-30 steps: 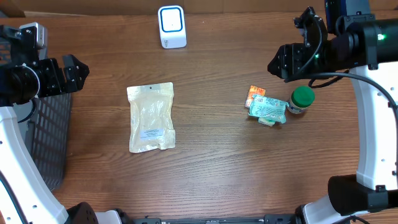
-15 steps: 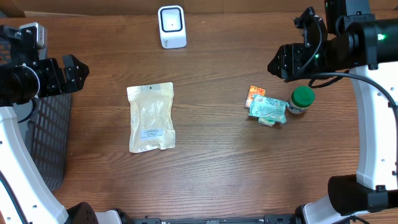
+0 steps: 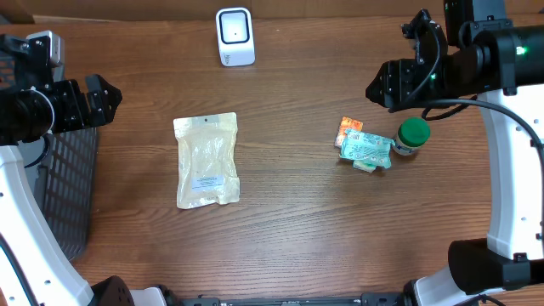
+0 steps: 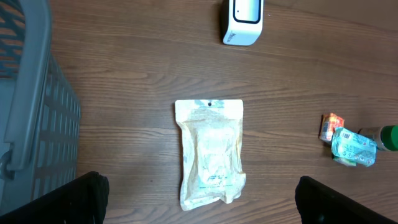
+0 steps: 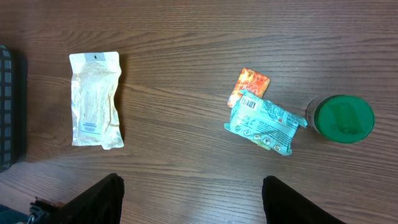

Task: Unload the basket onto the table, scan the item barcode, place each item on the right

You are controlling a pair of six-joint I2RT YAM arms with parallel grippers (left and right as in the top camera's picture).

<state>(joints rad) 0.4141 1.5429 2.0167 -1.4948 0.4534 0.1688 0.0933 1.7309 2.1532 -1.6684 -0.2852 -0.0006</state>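
Four items lie loose on the counter [image 3: 289,221], none lifted yet: a pale pouch [image 3: 206,161] left of centre, and right of centre a teal packet [image 3: 367,150] overlapping an orange packet [image 3: 349,129], with a green-lidded jar [image 3: 413,136] just beside them. The white scanner [image 3: 235,36] stands at the top edge, well apart from all. The flat pouch could slide rather than lift. A grab at the teal packet may drag its neighbour or tip the jar. Whether the pouch's label carries a code is too small to tell. At the frame's left by the basket [image 3: 59,187], the left gripper [image 3: 102,100] is spread wide and empty. The right gripper [image 3: 381,88], upper right, is partly spread, touching nothing.
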